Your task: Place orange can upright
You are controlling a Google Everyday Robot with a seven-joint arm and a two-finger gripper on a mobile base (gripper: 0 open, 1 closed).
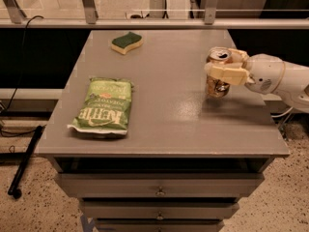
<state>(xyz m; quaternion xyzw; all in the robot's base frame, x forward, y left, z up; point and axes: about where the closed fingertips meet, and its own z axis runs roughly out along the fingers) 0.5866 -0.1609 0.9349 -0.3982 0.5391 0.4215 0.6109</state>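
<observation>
The orange can (217, 83) stands upright on the right part of the grey table (169, 115), its silver top with pull-tab facing up. My gripper (223, 70) comes in from the right on a white arm and is opening around the can, its pale fingers (227, 74) wrapped around the upper half. The can's bottom looks to be at the table surface; I cannot tell if it touches.
A green chip bag (105, 105) lies flat at the left front of the table. A yellow and green sponge (127, 42) lies at the back. Drawers sit under the table top. A railing runs behind the table. A black stick lies on the floor at left.
</observation>
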